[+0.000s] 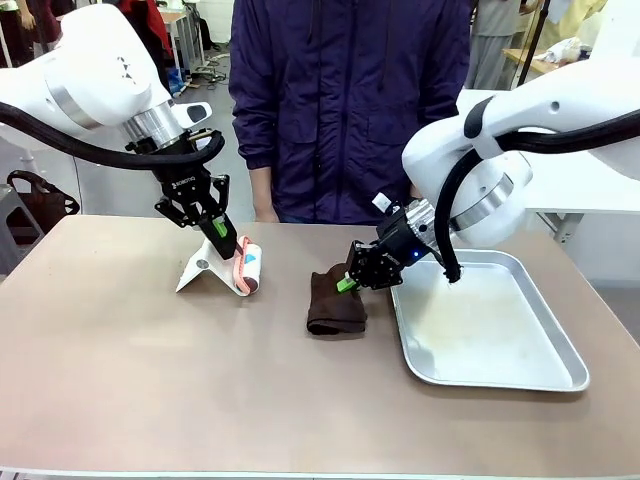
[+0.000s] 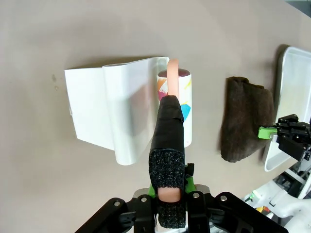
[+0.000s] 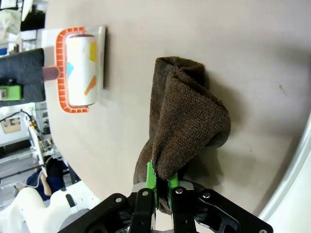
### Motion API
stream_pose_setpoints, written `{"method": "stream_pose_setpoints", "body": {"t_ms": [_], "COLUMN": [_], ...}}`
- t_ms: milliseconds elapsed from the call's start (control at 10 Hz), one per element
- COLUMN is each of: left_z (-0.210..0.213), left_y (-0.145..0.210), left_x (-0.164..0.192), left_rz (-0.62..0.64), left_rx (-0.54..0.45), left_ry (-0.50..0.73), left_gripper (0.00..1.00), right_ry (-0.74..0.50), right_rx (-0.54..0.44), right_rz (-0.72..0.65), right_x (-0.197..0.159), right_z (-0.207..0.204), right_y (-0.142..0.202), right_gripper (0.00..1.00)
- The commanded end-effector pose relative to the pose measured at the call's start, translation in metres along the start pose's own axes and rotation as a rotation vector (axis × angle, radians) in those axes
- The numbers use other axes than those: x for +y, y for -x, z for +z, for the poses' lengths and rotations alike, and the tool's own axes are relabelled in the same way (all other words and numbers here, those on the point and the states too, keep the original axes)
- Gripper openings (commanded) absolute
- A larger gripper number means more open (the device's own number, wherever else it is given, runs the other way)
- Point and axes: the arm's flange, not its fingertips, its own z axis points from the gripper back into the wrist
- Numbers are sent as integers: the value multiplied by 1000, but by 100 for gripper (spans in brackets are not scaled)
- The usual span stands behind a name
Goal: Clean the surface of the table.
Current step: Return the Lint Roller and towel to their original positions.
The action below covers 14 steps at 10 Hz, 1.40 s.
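Left of the tray (image 1: 560,375), the right hand (image 1: 347,284) pinches a brown cloth (image 1: 335,305) on the desk (image 1: 150,370); farther left, the left hand (image 1: 226,245) grips a lint roller's (image 1: 248,268) handle, apparently in its white stand (image 1: 203,270).

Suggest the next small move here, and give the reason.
Probably the right gripper should drag its pinched brown cloth across the table: the cloth already rests on the tabletop beside the metal tray, while the left gripper holds the lint roller by its handle, over its white cover.

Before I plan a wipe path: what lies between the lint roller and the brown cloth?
Bare brownish-taupe table top, in the front view, between lint roller and brown cloth.
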Motion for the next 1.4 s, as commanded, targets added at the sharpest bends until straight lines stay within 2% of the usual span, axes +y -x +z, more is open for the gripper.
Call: {"method": "stream_pose_setpoints", "body": {"t_ms": [0, 400, 1200, 1300], "left_z": [7, 6, -7, -6], "left_y": [-3, -4, -10, -10], "left_x": [0, 9, 16, 17], "left_rz": [18, 21, 45, 53], "left_rx": [-3, -33, -7, -11], "left_ry": [-39, -16, -9, -10], "left_gripper": [21, 21, 21, 48], "right_ry": [-3, -26, -1, -5], "right_rx": [23, 48, 76, 78], "right_rz": [-20, -9, -27, -30], "right_x": [6, 7, 4, 4], "right_z": [-1, -6, -12, -11], "right_y": [-9, -7, -6, -6], "right_gripper": [11, 11, 11, 52]}}
